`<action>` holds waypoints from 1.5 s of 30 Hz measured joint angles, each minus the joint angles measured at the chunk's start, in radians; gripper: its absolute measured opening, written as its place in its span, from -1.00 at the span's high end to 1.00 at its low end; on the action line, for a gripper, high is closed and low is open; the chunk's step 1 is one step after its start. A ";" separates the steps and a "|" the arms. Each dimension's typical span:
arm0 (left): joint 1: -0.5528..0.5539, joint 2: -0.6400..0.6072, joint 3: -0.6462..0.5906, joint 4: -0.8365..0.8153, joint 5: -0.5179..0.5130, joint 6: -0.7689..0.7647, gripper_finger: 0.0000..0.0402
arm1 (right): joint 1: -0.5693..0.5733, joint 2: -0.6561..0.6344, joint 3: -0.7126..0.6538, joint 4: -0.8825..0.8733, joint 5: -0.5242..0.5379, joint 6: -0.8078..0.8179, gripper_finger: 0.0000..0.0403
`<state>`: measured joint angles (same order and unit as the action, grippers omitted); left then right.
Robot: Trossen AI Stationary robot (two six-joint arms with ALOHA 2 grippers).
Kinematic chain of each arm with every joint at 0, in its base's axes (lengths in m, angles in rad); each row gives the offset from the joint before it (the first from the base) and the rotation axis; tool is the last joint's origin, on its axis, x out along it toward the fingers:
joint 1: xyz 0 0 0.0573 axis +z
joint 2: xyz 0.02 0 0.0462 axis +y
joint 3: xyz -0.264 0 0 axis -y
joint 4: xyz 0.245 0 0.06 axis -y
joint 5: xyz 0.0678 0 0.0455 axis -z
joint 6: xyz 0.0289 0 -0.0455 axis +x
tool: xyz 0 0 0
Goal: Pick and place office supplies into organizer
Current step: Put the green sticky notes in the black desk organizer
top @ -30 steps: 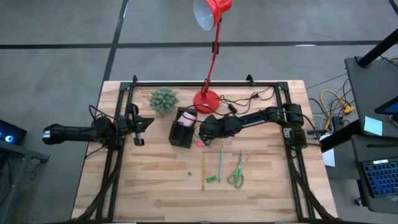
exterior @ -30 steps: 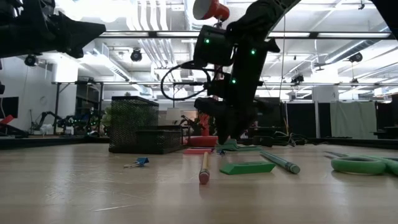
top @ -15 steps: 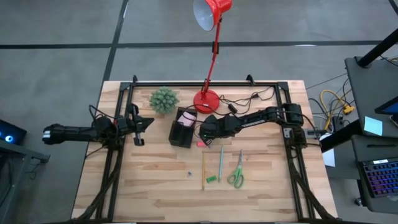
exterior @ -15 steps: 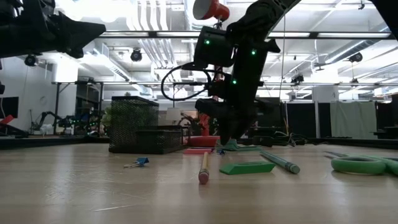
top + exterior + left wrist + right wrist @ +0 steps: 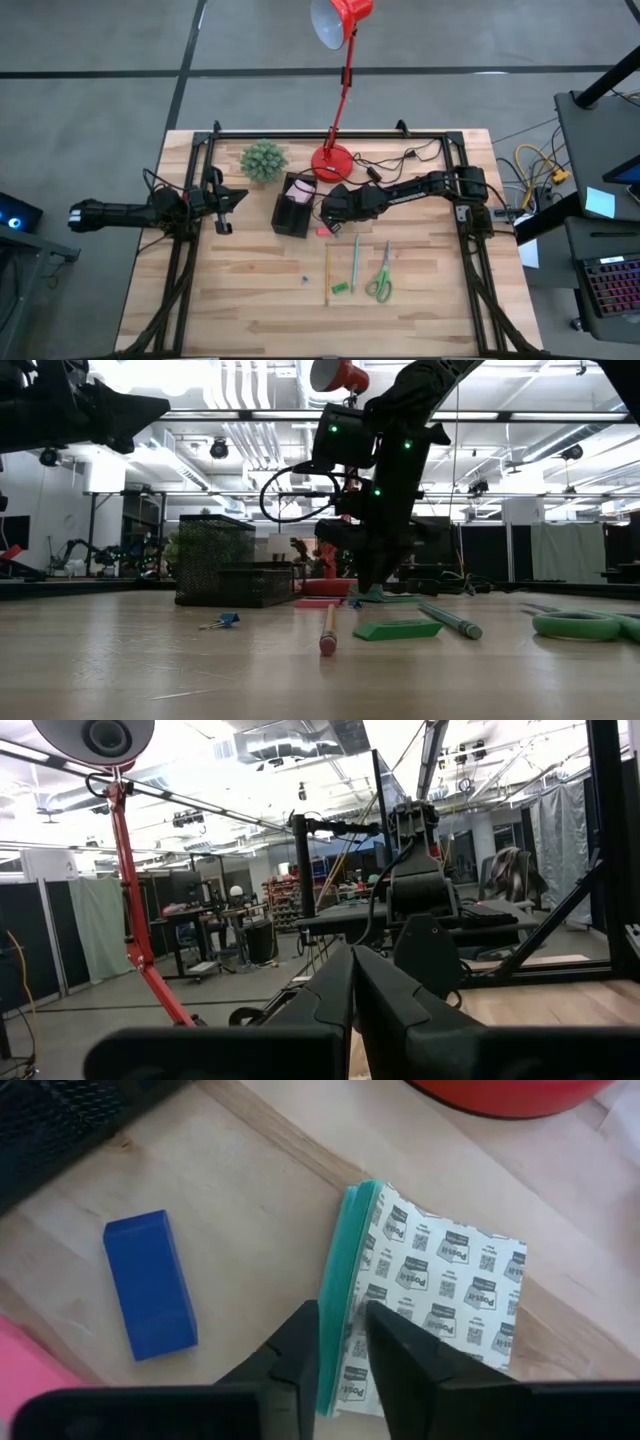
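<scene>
We find the right gripper (image 5: 340,1345) low over the table just right of the black organizer (image 5: 294,208) and in front of the red lamp base (image 5: 332,160). Its two dark fingers (image 5: 295,1342) pinch the teal edge of a sticky-note pad (image 5: 425,1300), one finger on each side of the stack; we read them as clamped on it. The pad shows a white face printed with small square codes and brand text, and a teal block of sheets beneath, one corner lifted or curled off the wood. Just beside it lies a small blue block (image 5: 150,1283), flat on the table and apart from the pad. A pink piece (image 5: 30,1375) shows at the picture's corner. In the low view the right gripper (image 5: 372,582) stands nose-down on the pad (image 5: 378,596). Farther forward on the table we note a yellow pencil (image 5: 327,273), a green pen (image 5: 354,257), a small green piece (image 5: 341,288) and green-handled scissors (image 5: 381,277), all lying loose and well apart from the organizer. The organizer is black mesh, with a pink pad (image 5: 302,188) in its rear compartment. The left gripper (image 5: 352,982) waits at the table's left edge, fingers together.
</scene>
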<state>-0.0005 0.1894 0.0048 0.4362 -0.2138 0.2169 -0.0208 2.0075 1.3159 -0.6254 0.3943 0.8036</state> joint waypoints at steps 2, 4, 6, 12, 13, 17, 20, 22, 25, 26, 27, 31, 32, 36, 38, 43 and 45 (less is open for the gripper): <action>0.000 0.000 0.000 0.000 0.000 0.000 1.00 | -0.002 0.000 0.000 -0.003 0.000 0.000 0.72; 0.000 0.000 0.000 0.000 0.000 0.000 1.00 | -0.002 0.000 0.000 -0.010 0.000 0.000 0.82; 0.000 0.000 0.000 0.000 0.000 0.000 1.00 | -0.004 0.000 0.000 -0.021 -0.004 0.005 0.91; 0.000 0.000 0.000 0.000 0.000 0.000 1.00 | -0.006 0.000 0.000 -0.031 -0.006 0.007 0.96; 0.000 0.000 0.000 0.000 0.000 0.000 1.00 | -0.006 0.000 0.000 -0.032 -0.006 0.007 0.96; 0.000 0.000 0.000 -0.001 0.000 0.000 1.00 | -0.004 0.000 0.010 -0.059 -0.009 -0.001 0.96; 0.000 0.000 0.000 -0.004 0.000 0.000 1.00 | -0.002 -0.005 0.037 -0.097 -0.014 -0.014 0.96; 0.000 0.000 0.000 -0.006 0.000 0.000 1.00 | 0.001 -0.013 0.055 -0.106 -0.027 -0.033 0.96; 0.000 0.000 0.000 -0.007 0.000 0.000 1.00 | 0.004 -0.037 0.071 -0.104 -0.036 -0.055 0.96; 0.000 0.000 0.000 -0.007 0.000 0.000 1.00 | 0.006 -0.046 0.074 -0.104 -0.037 -0.062 0.96; 0.000 0.000 0.000 -0.007 0.000 0.000 1.00 | 0.006 -0.057 0.076 -0.106 -0.036 -0.069 0.96; 0.000 0.000 0.000 -0.008 0.000 0.000 1.00 | 0.008 -0.107 0.083 -0.114 -0.039 -0.098 0.96; 0.000 0.000 0.000 -0.008 0.000 0.000 1.00 | 0.008 -0.118 0.083 -0.118 -0.039 -0.099 0.96; 0.000 0.000 0.000 -0.008 0.000 0.000 1.00 | 0.008 -0.150 0.082 -0.128 -0.038 -0.124 0.96; 0.000 0.000 0.000 -0.008 0.000 0.000 1.00 | 0.007 -0.153 0.082 -0.125 -0.036 -0.125 0.96; 0.000 0.000 0.000 -0.008 0.000 0.000 1.00 | 0.007 -0.150 0.083 -0.126 -0.048 -0.151 0.90; 0.000 0.000 0.000 -0.008 0.000 0.000 1.00 | 0.007 -0.148 0.083 -0.125 -0.083 -0.159 0.80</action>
<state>-0.0004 0.1894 0.0048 0.4284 -0.2134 0.2165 -0.0135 1.8591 1.3987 -0.7506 0.3114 0.6449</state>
